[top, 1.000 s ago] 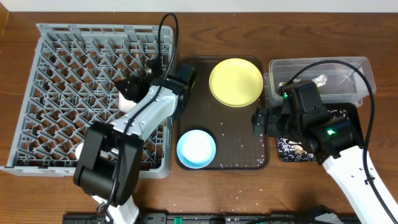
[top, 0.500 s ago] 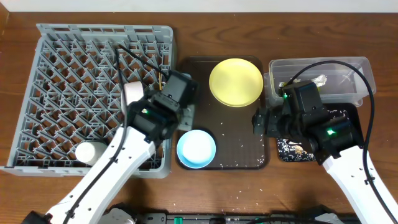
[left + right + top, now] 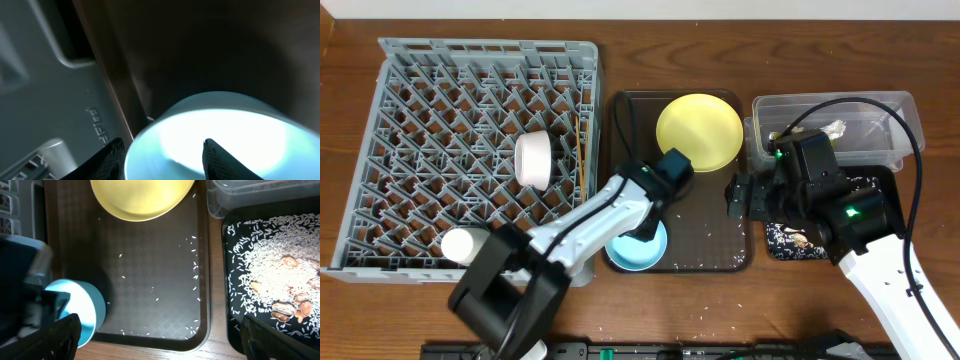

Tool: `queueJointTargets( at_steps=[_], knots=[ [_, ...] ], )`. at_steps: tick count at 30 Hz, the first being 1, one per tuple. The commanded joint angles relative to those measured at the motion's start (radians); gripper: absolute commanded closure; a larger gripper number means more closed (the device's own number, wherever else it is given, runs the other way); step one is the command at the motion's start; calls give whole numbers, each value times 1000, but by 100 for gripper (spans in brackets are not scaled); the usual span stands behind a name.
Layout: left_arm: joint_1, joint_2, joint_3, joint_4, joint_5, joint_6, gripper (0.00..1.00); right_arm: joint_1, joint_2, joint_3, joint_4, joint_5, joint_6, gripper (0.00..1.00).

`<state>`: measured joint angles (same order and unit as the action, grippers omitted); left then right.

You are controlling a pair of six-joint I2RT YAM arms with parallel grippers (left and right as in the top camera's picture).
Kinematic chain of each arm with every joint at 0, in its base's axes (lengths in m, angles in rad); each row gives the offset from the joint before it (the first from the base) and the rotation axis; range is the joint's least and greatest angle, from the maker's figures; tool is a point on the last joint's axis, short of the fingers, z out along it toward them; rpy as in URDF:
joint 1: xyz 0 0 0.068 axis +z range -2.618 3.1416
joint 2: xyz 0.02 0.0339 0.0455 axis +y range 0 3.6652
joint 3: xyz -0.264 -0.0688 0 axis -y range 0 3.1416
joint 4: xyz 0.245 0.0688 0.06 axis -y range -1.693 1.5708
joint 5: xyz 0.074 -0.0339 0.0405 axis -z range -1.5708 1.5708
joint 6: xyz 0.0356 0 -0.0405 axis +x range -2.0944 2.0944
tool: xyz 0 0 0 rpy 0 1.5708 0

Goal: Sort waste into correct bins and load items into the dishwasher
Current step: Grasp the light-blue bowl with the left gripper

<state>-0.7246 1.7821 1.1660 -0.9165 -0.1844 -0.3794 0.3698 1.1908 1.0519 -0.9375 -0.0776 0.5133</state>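
The light blue bowl (image 3: 636, 240) stands on the dark brown tray, front left, and fills the left wrist view (image 3: 215, 135). My left gripper (image 3: 642, 222) is open right over it (image 3: 165, 160), one finger outside its rim and one above its inside. The yellow plate (image 3: 699, 131) lies at the tray's back (image 3: 142, 197). The small white bowl (image 3: 533, 160) sits on its side in the grey dish rack (image 3: 420, 70), with the chopsticks (image 3: 582, 150) beside it. My right gripper (image 3: 740, 195) is open and empty above the tray's right part (image 3: 160, 340).
The brown tray (image 3: 720, 250) carries scattered rice grains (image 3: 195, 267). The black tray (image 3: 235, 330) holds rice and brown scraps (image 3: 287, 305). The clear tub (image 3: 880, 105) behind it holds a crumpled pale wrapper (image 3: 835, 128). A white round object (image 3: 463, 243) lies in the rack's front.
My left arm has swung right, from the rack to over the blue bowl. The white bowl and chopsticks stay behind in the rack. The right arm has not moved.
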Motion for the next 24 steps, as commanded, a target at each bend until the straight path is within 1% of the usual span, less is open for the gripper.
queueJointTargets(
  at_steps=[1, 3, 4, 6, 9, 12, 13, 14, 15, 18, 20, 22, 24],
  knots=[
    [-2, 63, -9, -22, 13, -83, 50, -10, 0, 12, 2, 9, 6, 1],
    [-2, 70, -9, -6, 162, -83, 53, -10, 0, 12, 3, 10, 6, 1],
    [-3, 69, -9, 13, 211, -83, 55, -10, 0, 12, 5, 10, 6, 1],
    [-6, 69, -9, 58, 276, -82, 58, -10, 0, 12, 6, 10, 6, 1],
    [-13, 69, -9, 124, 328, -82, 63, -10, 0, 12, 6, 10, 6, 1],
    [-14, 70, -10, 160, 330, -82, 79, -10, 0, 12, 2, 10, 6, 1],
    [-13, 70, -10, 168, 330, -79, 81, -10, 0, 12, 2, 10, 6, 1],
    [-12, 70, -10, 172, 330, -77, 89, -10, 0, 12, 2, 10, 6, 1],
    [-12, 70, -10, 176, 330, -73, 92, -10, 0, 12, 2, 10, 6, 1],
    [-12, 69, -9, 179, 331, -63, 92, -10, 0, 12, 2, 10, 6, 1],
    [-8, 56, -7, 166, 330, -35, 92, -10, 0, 12, 2, 10, 6, 1],
    [16, 5, 13, 114, 320, -25, 93, -10, 0, 12, 2, 10, 6, 1],
    [44, -51, 36, 62, 275, -26, 93, -10, 0, 12, 2, 10, 6, 1]
  ],
)
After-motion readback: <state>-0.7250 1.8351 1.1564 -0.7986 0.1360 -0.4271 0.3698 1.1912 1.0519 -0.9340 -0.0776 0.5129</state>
